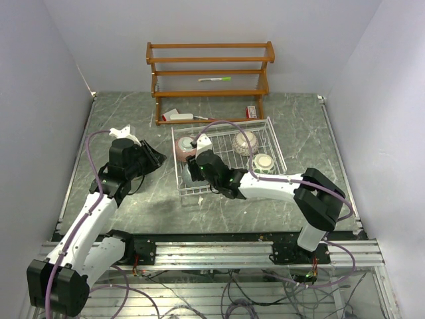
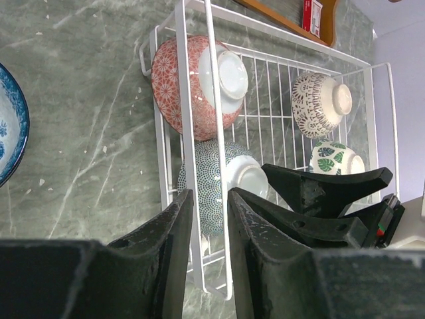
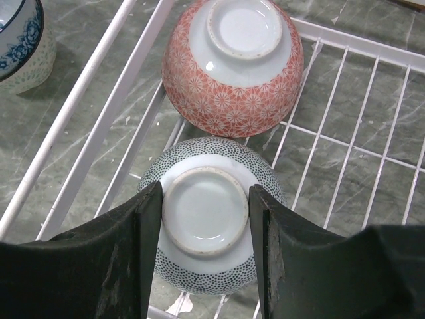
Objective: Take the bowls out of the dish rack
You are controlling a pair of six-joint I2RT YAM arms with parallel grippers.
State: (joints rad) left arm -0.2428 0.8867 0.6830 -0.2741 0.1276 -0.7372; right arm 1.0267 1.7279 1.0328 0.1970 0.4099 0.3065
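We log right gripper clamped on the upturned foot of grey-teal dotted bowl, bowl in near-left corner of dish rack, just beside pink bowl, left gripper slightly parted, empty, outside rack's left side.

- Top view: I look down from high at the near edge; whole table, dish rack mid-frame.
- Left wrist: I sit just outside the rack's left wall, facing across it.
- Right wrist: I stare down, very close on the dotted bowl.
- Both wrists share the pink bowl; the top view too, I think.
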